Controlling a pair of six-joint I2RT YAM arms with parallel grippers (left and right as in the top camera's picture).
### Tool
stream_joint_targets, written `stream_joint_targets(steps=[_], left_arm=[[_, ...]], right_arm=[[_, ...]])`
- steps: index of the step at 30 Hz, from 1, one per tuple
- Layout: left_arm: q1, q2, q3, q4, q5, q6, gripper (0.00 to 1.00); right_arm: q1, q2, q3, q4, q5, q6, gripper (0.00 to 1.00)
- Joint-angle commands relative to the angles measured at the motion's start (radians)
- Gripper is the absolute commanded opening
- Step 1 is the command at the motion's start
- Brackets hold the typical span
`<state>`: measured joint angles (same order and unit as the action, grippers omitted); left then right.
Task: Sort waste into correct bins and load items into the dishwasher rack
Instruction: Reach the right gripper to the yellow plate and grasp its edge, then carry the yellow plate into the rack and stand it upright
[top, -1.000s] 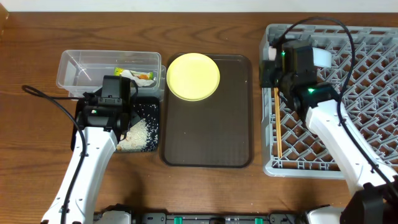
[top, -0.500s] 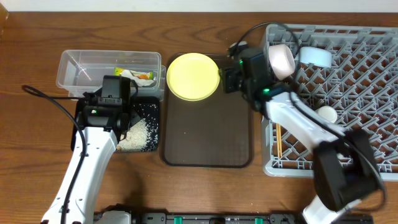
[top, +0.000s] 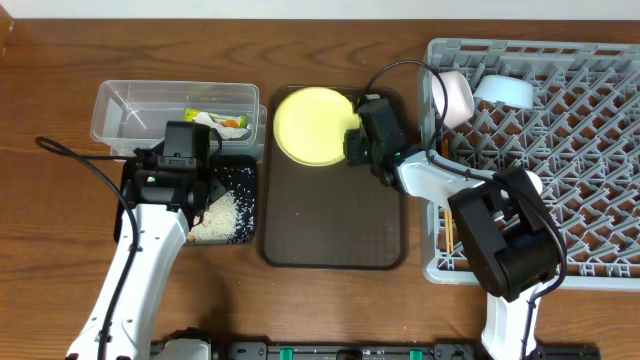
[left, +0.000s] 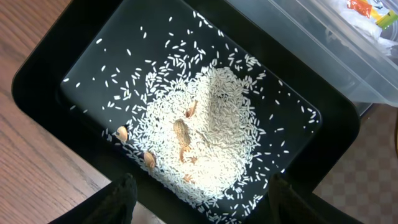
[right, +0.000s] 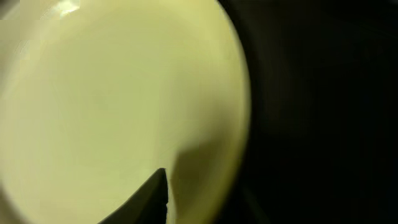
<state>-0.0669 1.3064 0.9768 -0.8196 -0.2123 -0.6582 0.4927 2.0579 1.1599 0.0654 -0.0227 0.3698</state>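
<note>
overhead, change: right gripper (top: 352, 148) has left the dishwasher rack (top: 560, 180) and now sits at the right rim of the yellow plate (top: 310, 125) on the brown serving tray (top: 330, 220). We read this as the start of the plate pickup.
left wrist, left gripper (left: 202, 193): jaws wide apart, holding nothing, over rice (left: 217, 118) in the black tray (left: 81, 62).
right wrist, grip: one fingertip (right: 155, 193) shows over the plate rim. We can't tell whether the jaws have clamped it.

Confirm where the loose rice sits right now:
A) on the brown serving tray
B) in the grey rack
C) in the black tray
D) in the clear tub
C: the left wrist view shows the rice grains heaped on the floor of the black tray, while the clear tub beside it holds the wrapper instead.
</note>
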Motion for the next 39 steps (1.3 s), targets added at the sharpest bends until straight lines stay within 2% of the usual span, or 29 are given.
stream_joint_targets(steps=[1, 3, 8, 14, 18, 23, 27, 33, 36, 39], left_arm=[[0.004, 0.001, -0.004, -0.003, -0.005, -0.013, 0.71], [0.004, 0.001, -0.004, -0.003, -0.005, -0.013, 0.71], [0.004, 0.001, -0.004, -0.010, -0.005, -0.013, 0.71], [0.004, 0.001, -0.004, -0.010, -0.005, -0.013, 0.71], [0.004, 0.001, -0.004, -0.009, -0.005, -0.013, 0.75], [0.004, 0.001, -0.004, -0.008, -0.005, -0.013, 0.75], [0.004, 0.001, -0.004, -0.004, -0.005, -0.013, 0.75], [0.004, 0.001, -0.004, -0.002, -0.005, -0.013, 0.75], [0.004, 0.001, -0.004, -0.001, -0.005, -0.013, 0.75], [0.004, 0.001, -0.004, -0.001, -0.005, -0.013, 0.75]], right_arm=[[0.010, 0.000, 0.005, 0.002, 0.019, 0.019, 0.20], [0.004, -0.008, 0.005, -0.005, 0.018, 0.019, 0.10], [-0.024, -0.085, 0.005, -0.061, 0.023, 0.005, 0.01], [-0.077, -0.265, 0.005, -0.169, 0.040, -0.132, 0.01], [-0.118, -0.414, 0.005, -0.308, 0.157, -0.223, 0.01], [-0.189, -0.597, 0.005, -0.458, 0.336, -0.330, 0.01], [-0.259, -0.711, 0.005, -0.536, 0.404, -0.410, 0.01], [-0.359, -0.777, 0.005, -0.602, 0.567, -0.693, 0.01], [-0.364, -0.766, 0.005, -0.631, 0.794, -0.716, 0.01], [-0.364, -0.750, 0.005, -0.638, 0.837, -0.716, 0.01]])
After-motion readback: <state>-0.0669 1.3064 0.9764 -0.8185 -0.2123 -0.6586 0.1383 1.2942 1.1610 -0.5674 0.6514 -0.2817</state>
